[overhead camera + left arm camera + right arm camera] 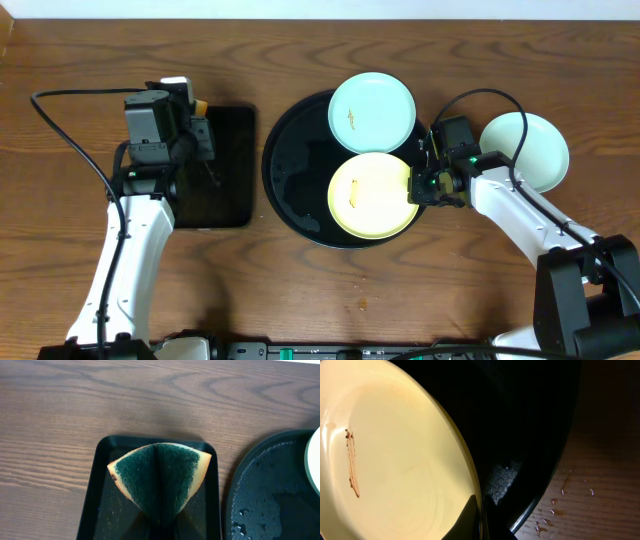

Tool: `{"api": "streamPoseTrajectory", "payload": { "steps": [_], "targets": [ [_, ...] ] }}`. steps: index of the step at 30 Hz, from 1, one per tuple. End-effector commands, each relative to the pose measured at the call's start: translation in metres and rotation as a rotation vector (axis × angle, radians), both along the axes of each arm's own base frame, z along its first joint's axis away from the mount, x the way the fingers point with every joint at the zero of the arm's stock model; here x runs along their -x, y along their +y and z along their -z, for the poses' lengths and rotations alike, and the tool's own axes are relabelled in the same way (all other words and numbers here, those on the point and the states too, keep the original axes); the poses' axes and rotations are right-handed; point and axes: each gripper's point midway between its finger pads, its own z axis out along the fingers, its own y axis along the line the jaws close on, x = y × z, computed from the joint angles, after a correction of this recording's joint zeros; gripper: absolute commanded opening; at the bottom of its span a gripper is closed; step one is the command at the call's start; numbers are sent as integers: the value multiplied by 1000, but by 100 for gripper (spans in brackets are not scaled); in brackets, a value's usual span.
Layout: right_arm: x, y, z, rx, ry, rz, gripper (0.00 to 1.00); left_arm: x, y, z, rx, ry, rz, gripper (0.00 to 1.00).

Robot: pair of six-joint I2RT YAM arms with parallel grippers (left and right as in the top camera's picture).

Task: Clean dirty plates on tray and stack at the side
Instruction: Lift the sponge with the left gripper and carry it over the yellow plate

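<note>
R jaws clenched on yellow plate (370, 195) rim, plate on tray (295, 180); L jaws pinch folded sponge (160, 475).

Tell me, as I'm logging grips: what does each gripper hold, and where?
Left gripper pinches the sponge at its fold; right gripper clamps the yellow plate by its rim.

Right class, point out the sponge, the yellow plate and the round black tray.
sponge (159, 477): left wrist view, green scouring face.
yellow plate (372, 195): overhead view, its centre.
round black tray (295, 178): overhead view, bare floor.
</note>
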Motion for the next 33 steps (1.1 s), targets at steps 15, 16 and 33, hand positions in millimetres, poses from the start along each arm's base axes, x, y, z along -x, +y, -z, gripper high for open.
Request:
{"api": "streamPoseTrajectory", "payload": {
  "steps": [15,16,33],
  "targets": [
    [-8,4,-6,-5,-29,-8,1,-1,-11,5,-11,8,93,7],
    [-8,4,-6,-5,-29,-8,1,-4,-10,4,-32,-2,107,8],
    [-6,3,-5,-14,-10,35,1,13,-150,6,134,8,457,7]
  ]
}}
